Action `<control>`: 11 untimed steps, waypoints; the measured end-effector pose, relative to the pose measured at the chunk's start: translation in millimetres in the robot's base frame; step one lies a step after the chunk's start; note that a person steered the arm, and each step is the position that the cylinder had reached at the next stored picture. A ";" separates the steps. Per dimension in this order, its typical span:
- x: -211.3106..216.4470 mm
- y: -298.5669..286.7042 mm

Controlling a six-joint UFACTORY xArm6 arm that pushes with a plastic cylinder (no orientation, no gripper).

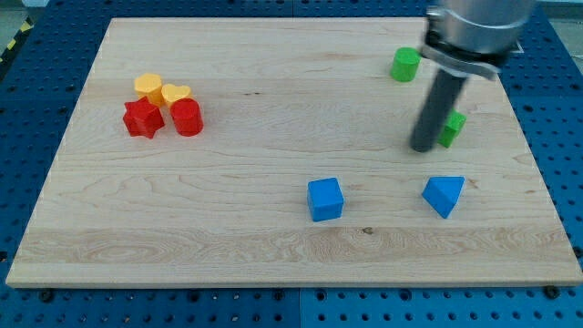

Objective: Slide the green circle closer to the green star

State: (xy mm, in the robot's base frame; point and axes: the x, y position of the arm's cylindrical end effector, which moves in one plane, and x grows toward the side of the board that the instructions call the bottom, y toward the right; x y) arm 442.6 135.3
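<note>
The green circle (405, 65) sits near the view's top right on the wooden board (228, 210). The green star (453, 128) lies below and to the right of it, partly hidden behind my rod. My tip (422, 148) rests on the board just left of the green star, close to it or touching; I cannot tell which. The tip is well below the green circle.
A blue cube (325, 199) and a blue triangular block (444, 195) lie toward the view's bottom. At the left, a yellow block (148, 87), a yellow heart (176, 94), a red star (143, 118) and a red cylinder (187, 117) cluster together.
</note>
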 end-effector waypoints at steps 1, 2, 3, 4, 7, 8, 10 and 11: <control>-73.5 -39.5; -124.5 -16.3; -143.3 19.8; -168.1 22.4; -184.2 30.9; -152.0 51.6; -112.7 86.7; -112.7 121.9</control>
